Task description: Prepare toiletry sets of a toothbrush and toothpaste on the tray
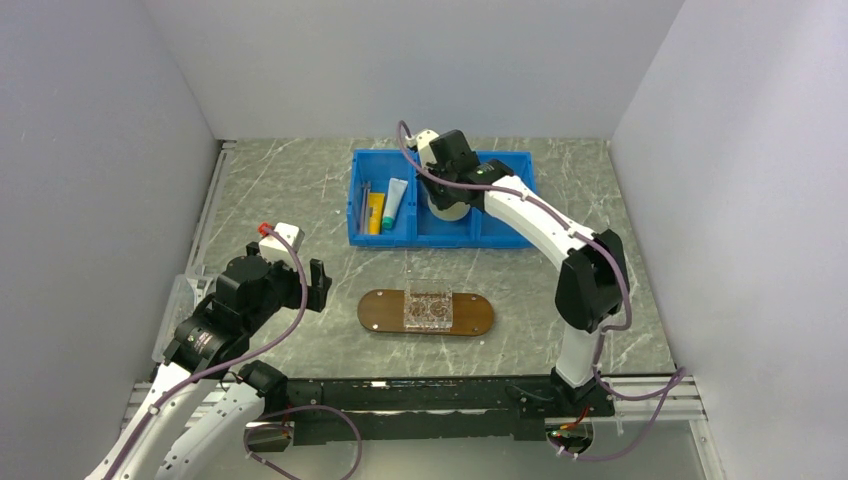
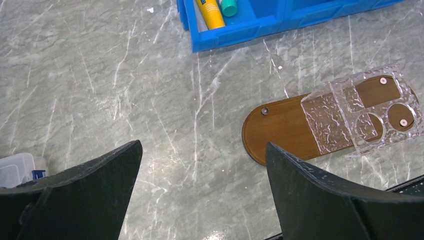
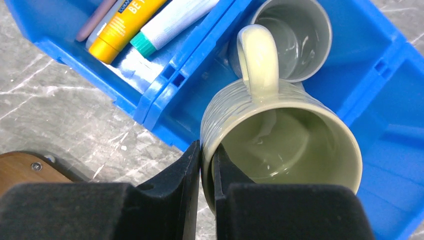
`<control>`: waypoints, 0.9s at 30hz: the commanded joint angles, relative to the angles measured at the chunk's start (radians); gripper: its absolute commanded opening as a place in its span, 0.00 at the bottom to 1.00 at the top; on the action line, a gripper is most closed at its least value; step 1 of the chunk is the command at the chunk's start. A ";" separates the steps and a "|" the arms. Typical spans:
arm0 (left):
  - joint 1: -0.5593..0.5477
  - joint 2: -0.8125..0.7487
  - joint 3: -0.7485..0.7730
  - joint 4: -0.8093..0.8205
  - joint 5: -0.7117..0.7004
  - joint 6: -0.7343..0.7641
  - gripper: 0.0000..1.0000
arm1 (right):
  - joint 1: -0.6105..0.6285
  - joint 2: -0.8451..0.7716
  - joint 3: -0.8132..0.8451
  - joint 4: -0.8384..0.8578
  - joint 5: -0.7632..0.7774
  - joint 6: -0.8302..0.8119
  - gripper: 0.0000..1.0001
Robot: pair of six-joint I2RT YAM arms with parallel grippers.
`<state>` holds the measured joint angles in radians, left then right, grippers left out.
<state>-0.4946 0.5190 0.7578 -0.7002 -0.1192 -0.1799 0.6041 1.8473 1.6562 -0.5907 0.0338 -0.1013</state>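
Observation:
The dark-brown wooden tray (image 1: 380,312) (image 2: 280,131) lies on the table with a clear square holder (image 1: 428,308) (image 2: 361,115) on it. A yellow tube (image 1: 375,213) (image 3: 120,27), a white tube with a teal end (image 1: 396,202) (image 3: 170,21) and thin toothbrushes (image 1: 364,205) (image 3: 95,22) lie in the left compartment of the blue bin (image 1: 440,240). My right gripper (image 3: 206,150) is shut on the rim of a pale green mug (image 3: 280,145) over the bin's middle compartment. My left gripper (image 2: 202,145) hangs open over bare table, left of the tray.
A grey mug (image 3: 295,35) stands in the bin just behind the green mug's handle. A small clear plastic container (image 2: 15,170) sits at the table's left edge. White walls close in the left, back and right sides.

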 commanded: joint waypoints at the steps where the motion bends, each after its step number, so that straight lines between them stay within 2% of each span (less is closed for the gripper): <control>1: -0.004 -0.009 0.009 0.027 -0.003 -0.003 0.99 | 0.032 -0.125 0.076 0.024 0.082 -0.013 0.00; 6: -0.004 -0.014 0.011 0.024 -0.017 -0.004 0.99 | 0.104 -0.178 0.071 0.011 0.079 -0.049 0.00; 15: -0.004 -0.053 0.015 0.011 -0.083 -0.014 0.99 | 0.230 -0.248 0.071 -0.025 -0.028 -0.135 0.00; 20: -0.003 -0.099 0.020 -0.009 -0.194 -0.033 0.99 | 0.306 -0.288 0.019 0.011 -0.079 -0.222 0.00; 27: -0.002 -0.171 0.026 -0.042 -0.374 -0.079 0.99 | 0.385 -0.377 -0.139 0.139 -0.189 -0.364 0.00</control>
<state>-0.4946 0.3828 0.7578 -0.7296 -0.3412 -0.2111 0.9573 1.5784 1.5642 -0.6487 -0.0792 -0.3248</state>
